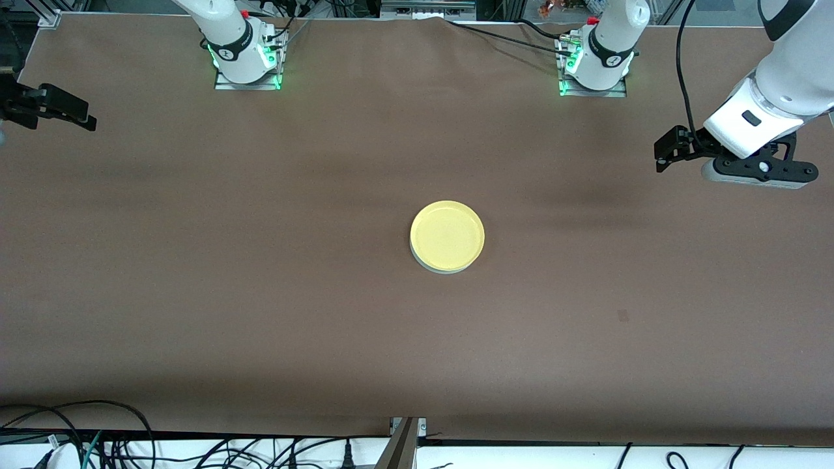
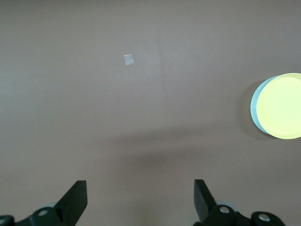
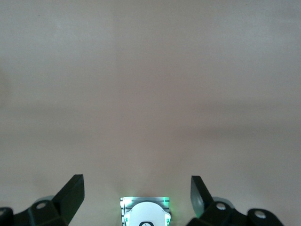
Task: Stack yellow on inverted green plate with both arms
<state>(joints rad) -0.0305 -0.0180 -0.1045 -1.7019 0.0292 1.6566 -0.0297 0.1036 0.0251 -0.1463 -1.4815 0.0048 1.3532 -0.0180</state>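
The yellow plate lies on top of the pale green plate at the middle of the table; only a thin edge of the green plate shows under it. In the left wrist view the yellow plate covers all but a crescent of the green plate. My left gripper is open and empty, up in the air over the left arm's end of the table, well apart from the stack; it also shows in its wrist view. My right gripper is open and empty over the right arm's end of the table; in its wrist view no plate shows.
A small pale mark sits on the brown table, nearer the front camera than the left gripper; it also shows in the left wrist view. The right arm's green-lit base shows between the right fingers. Cables lie along the table's front edge.
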